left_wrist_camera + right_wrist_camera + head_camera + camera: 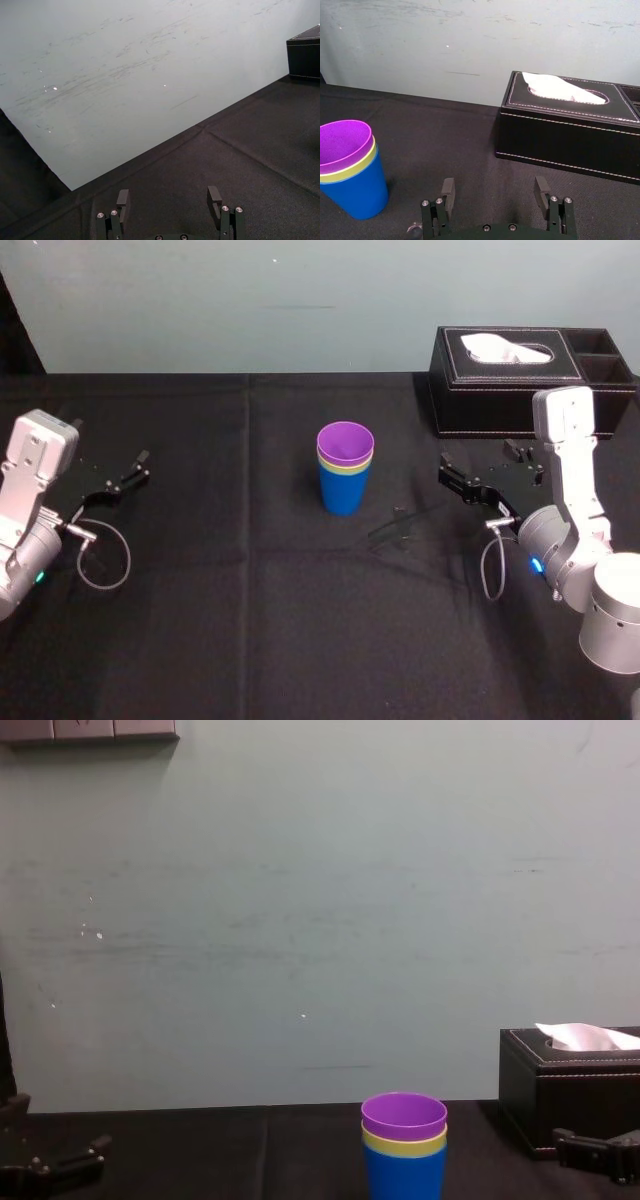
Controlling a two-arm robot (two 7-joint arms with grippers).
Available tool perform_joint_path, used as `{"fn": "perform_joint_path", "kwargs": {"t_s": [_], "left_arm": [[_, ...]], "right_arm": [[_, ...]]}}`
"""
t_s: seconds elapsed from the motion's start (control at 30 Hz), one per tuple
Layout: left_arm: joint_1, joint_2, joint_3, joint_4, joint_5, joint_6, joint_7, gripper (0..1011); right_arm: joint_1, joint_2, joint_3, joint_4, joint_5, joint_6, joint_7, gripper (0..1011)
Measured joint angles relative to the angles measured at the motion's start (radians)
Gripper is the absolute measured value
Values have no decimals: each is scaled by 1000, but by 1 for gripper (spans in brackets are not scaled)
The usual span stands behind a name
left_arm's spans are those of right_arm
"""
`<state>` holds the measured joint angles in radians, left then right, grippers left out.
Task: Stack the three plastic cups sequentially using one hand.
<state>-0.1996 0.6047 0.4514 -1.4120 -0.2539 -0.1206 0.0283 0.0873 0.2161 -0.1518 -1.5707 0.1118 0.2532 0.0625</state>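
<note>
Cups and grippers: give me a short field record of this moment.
stack: blue cup outermost, yellow-green cup inside it, purple cup innermost; upright, mid-table
left gripper: fingers open, empty, over the table, left side
right gripper: fingers open, empty, right of the stack, apart from it
tissue box: far right, behind right gripper
task state: all three nested

Head view looks down, chest view looks level; both share the cups (345, 468) and tissue box (480, 400).

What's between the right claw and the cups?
A small object on the black tablecloth lies between the right claw and the stacked cups, as the head view shows.
</note>
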Motion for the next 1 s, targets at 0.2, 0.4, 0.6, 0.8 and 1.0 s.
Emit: {"fn": "perform_joint_path", "kwargs": {"t_s": [0.2,0.4,0.6,0.8,1.0], "left_arm": [[0,0,0,0,0,0,0,1011],[0,0,0,0,0,0,0,1011],[0,0,0,0,0,0,0,1012],[0,0,0,0,0,0,0,1011],[0,0,0,0,0,0,0,1011]], "right_arm": [[0,0,0,0,0,0,0,1003],[0,0,0,0,0,0,0,1003],[0,0,0,0,0,0,0,1003],[0,0,0,0,0,0,0,1003],[0,0,0,0,0,0,0,1003]]}}
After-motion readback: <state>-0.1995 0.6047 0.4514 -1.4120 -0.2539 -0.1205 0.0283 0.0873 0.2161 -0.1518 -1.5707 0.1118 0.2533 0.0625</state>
